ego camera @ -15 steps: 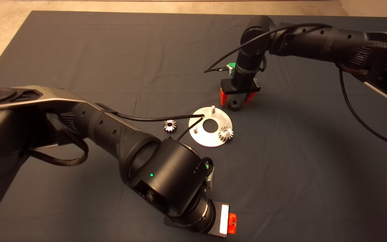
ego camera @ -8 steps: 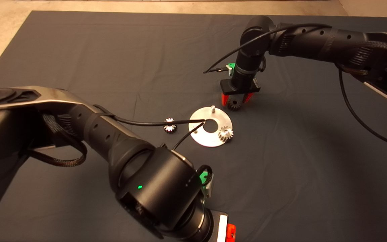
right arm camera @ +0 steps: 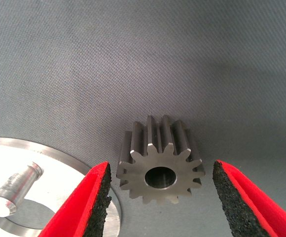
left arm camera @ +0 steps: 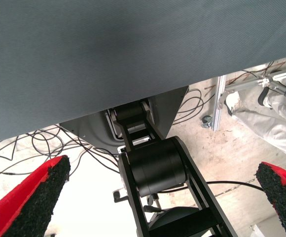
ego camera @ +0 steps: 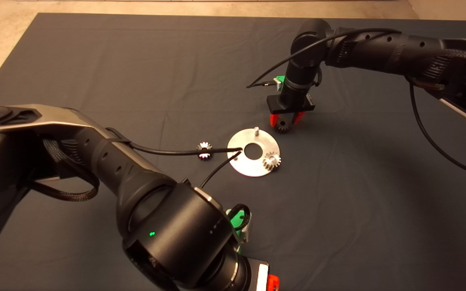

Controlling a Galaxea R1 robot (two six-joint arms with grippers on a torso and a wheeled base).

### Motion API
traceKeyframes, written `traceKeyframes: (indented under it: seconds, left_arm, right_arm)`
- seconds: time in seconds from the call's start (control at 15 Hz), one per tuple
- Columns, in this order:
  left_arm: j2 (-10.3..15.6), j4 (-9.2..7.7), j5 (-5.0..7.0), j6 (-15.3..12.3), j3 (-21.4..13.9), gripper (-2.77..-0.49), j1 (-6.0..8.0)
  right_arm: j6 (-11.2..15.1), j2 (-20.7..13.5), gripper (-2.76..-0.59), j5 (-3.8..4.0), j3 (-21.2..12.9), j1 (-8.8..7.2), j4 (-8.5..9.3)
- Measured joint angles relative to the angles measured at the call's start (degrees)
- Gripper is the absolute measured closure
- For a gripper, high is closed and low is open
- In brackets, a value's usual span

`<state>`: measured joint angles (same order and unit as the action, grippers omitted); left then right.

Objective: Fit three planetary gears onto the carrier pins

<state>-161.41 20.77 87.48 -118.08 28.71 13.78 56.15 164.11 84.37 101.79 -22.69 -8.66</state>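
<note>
A flat silver disc (ego camera: 244, 166) lies mid-mat, with one bare carrier pin (ego camera: 256, 130) at its far rim. One planetary gear (ego camera: 271, 161) sits on a pin at its right rim. A second gear (ego camera: 204, 150) lies loose on the mat left of the disc, crossed by a black cable. The third gear (ego camera: 282, 126) lies flat just beyond the disc. My right gripper (ego camera: 285, 120) straddles it, open, with gaps on both sides in the right wrist view (right arm camera: 160, 168); disc (right arm camera: 15, 153) and pin (right arm camera: 15, 190) show there. My left gripper (ego camera: 271, 281) is open and empty at the lower edge.
The left arm's big black elbow (ego camera: 176, 238) fills the lower left of the head view, and its cable (ego camera: 217, 167) reaches over the disc's left rim. The left wrist view looks past the mat's edge (left arm camera: 133, 59) at the robot's base (left arm camera: 158, 168) and floor cables.
My left arm has drawn back toward the lower edge of the head view. My right gripper's fingers have come closer in around the gear beyond the disc.
</note>
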Motion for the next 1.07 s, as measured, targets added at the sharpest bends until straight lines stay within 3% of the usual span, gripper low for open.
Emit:
traceKeyframes:
  seconds: [0.47, 1.07]
  left_arm:
    - [1.6, -0.02, 0.02, -0.1, -0.5, -2.75, -0.94]
    - [2.8, -0.03, 0.02, -0.1, -0.5, -2.75, -0.94]
  right_arm:
    - [-0.4, -0.1, -1.23, -0.11, -0.1, 0.01, 0.00]
    - [-0.4, -0.1, -1.14, -0.24, -0.1, 0.48, 0.00]
